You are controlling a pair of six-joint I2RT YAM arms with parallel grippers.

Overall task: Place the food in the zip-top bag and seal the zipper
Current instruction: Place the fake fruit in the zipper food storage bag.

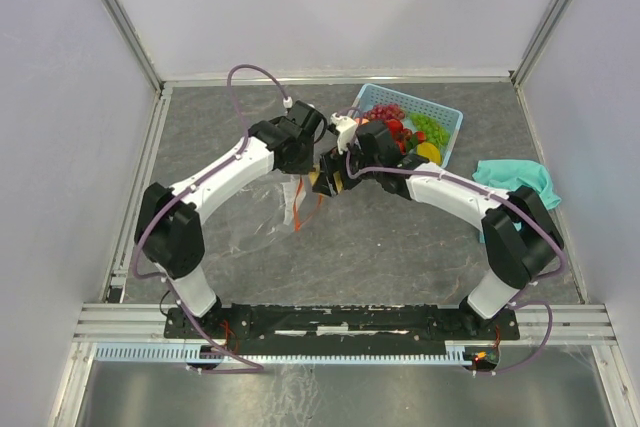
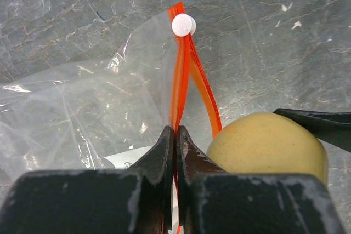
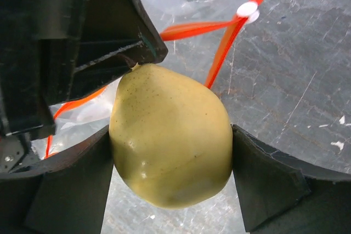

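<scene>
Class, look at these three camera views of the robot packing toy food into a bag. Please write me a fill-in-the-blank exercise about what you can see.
1. The left pincer pinches the zipper of the zip-top bag, whose mouth is ____.
2. The right pincer is shut on a fruit coloured ____.
3. The slider at the zipper's far end is ____.
4. More food lies in the light-blue ____.

Missing words: open; yellow; white; basket.

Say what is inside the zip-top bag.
No food shows through the clear zip-top bag; the yellow fruit is by its mouth, in the right end effector. The left end effector hides part.
</scene>
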